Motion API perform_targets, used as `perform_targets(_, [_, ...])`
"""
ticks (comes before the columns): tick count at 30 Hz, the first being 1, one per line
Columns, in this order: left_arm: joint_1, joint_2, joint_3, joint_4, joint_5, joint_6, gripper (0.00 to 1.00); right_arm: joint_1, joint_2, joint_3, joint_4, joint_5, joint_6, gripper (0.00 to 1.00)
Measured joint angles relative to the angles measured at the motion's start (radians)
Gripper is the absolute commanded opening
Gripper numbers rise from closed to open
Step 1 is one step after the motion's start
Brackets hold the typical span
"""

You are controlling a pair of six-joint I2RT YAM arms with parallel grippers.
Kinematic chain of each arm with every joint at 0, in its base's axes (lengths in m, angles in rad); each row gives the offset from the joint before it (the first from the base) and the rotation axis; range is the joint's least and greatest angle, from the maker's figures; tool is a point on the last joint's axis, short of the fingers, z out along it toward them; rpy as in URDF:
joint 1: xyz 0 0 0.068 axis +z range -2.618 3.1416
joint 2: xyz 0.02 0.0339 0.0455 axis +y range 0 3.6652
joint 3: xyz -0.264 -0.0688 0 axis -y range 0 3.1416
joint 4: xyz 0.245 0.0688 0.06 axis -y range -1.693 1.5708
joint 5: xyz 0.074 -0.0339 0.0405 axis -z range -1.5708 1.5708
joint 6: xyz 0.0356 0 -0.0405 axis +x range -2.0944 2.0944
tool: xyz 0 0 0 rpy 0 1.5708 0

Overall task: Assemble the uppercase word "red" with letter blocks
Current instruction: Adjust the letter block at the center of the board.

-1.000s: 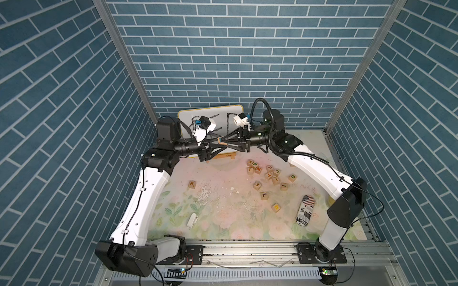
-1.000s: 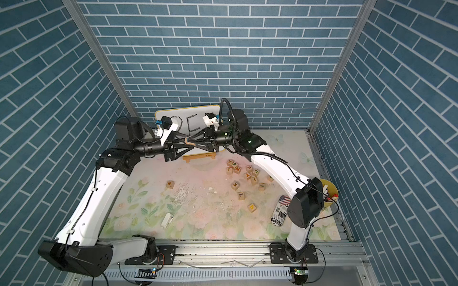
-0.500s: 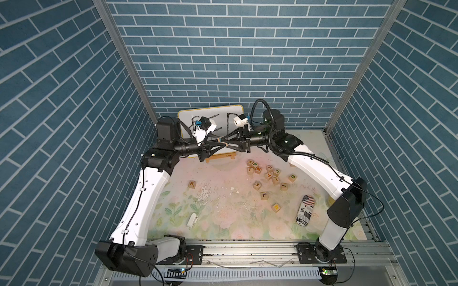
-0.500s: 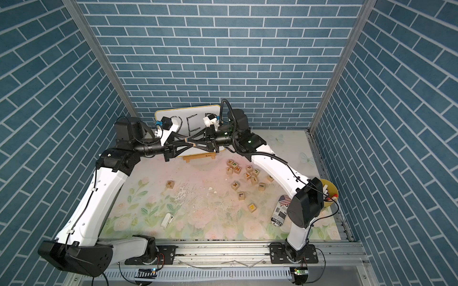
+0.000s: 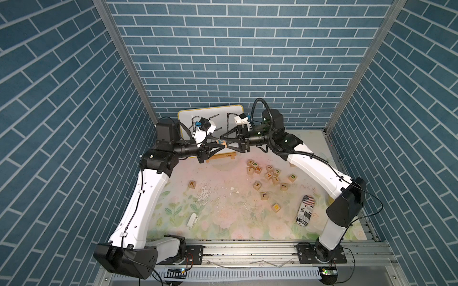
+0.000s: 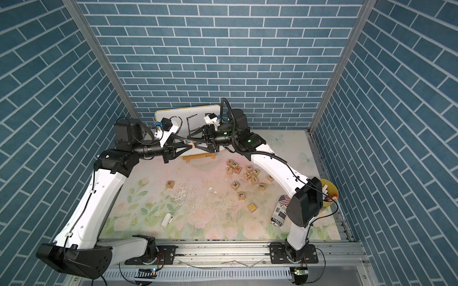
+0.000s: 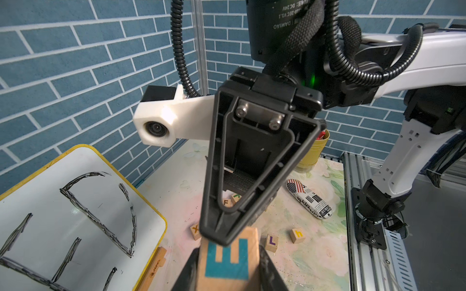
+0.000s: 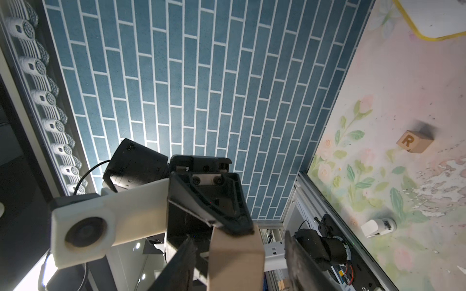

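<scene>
Left fingers [image 7: 266, 269]: closed tight on the E block [image 5: 220, 142], one finger per side; teal letter faces the left wrist cam.
Right fingers [image 8: 296, 254]: parted, straddling the same cube w/ a gap each side; they hold nothing.
E block, position: mid-air above the back of the counter [image 5: 223, 222], in front of the white board [image 5: 213, 110], btwn the two arms meeting tip to tip.
R block [image 5: 191, 184]: alone on the counter, left of ctr, letter up, well apart from the rest.
D block [image 5: 292, 177]: on the counter at the right edge of the loose cubes, near the right arm.
Other cubes [image 5: 269, 168]: scattered cluster right of ctr (X, P, N, F, L, W etc.).
Misc.: flag-print can [image 5: 306, 210] lying on its side, front right; yellow cup [image 6: 330, 193] at the right edge, partly behind the arm.
</scene>
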Motion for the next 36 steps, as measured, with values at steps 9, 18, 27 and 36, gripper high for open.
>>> perform_targets(9, [0.0, -0.044, -0.068, -0.072, -0.081, 0.074, 0.08, -0.024, 0.084, 0.339, -0.621, 0.259, -0.39, 0.57])
perform_targets(18, [-0.004, -0.024, -0.169, -0.105, -0.117, 0.149, 0.08, -0.002, 0.117, 0.348, -0.896, 0.405, -0.563, 0.56])
perform_targets(27, [-0.068, 0.069, -0.262, -0.073, -0.179, 0.212, 0.08, 0.038, 0.122, 0.237, -0.888, 0.433, -0.584, 0.56])
perform_targets(36, [-0.084, 0.175, -0.331, -0.012, -0.224, 0.264, 0.08, 0.042, 0.144, 0.202, -0.85, 0.451, -0.584, 0.56])
